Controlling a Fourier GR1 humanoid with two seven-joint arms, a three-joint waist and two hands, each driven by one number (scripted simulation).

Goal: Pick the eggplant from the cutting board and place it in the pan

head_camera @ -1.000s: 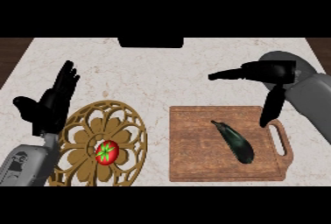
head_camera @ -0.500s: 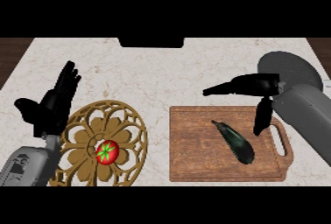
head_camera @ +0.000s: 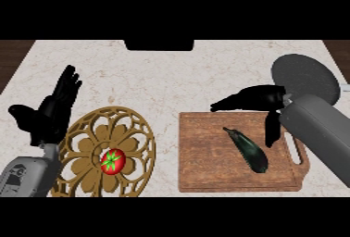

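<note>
Your right hand (head_camera: 258,98) has come lower and further left than it was half a second ago: it now hangs over the far edge of the board (head_camera: 205,171), where before it sat beyond the board's far right corner. Its fingers are spread and hold nothing; one points left along the far edge, and another reaches down toward the near side, ending right of the eggplant's middle without clearly touching it. The eggplant (head_camera: 247,149) has not moved. It lies on the right half of the board, slanting from its stem end near the far edge to its blunt end toward the near right corner. The right forearm has swung in with the hand and now covers the far part of the board's handle at the right edge. The pan (head_camera: 304,78) sits near the worktop's far right corner, beyond the arm, and more of it shows than before. Your left hand (head_camera: 51,109) rests open, fingers up, near the worktop's left edge, unchanged. Just right of it the round trivet (head_camera: 89,139) lies near the front edge with the tomato (head_camera: 113,161) on its middle, both as they were.
</note>
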